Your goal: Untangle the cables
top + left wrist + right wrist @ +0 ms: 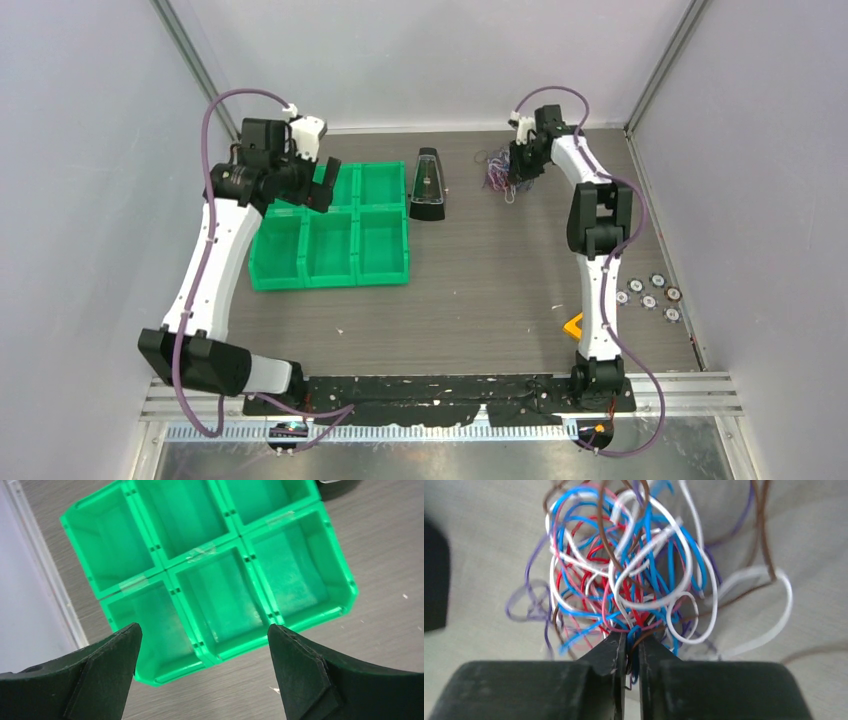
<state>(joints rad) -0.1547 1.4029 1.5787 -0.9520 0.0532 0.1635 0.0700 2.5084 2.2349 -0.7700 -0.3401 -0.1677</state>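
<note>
A tangled bundle of thin cables [495,172] in blue, white, red, brown, pink and purple lies at the far right of the table. In the right wrist view the cables [634,575] fill the middle. My right gripper [632,645] is shut on several strands at the near side of the bundle, and it shows in the top view [516,170] too. My left gripper [202,652] is open and empty, held above the far corner of the green bin tray [210,580]; in the top view it [322,185] hovers over the tray's far left.
The green six-compartment tray [330,282] stands left of centre. A black metronome-like object [428,186] stands between the tray and the cables. Several small round pieces [650,294] and an orange piece [574,324] lie at the right near edge.
</note>
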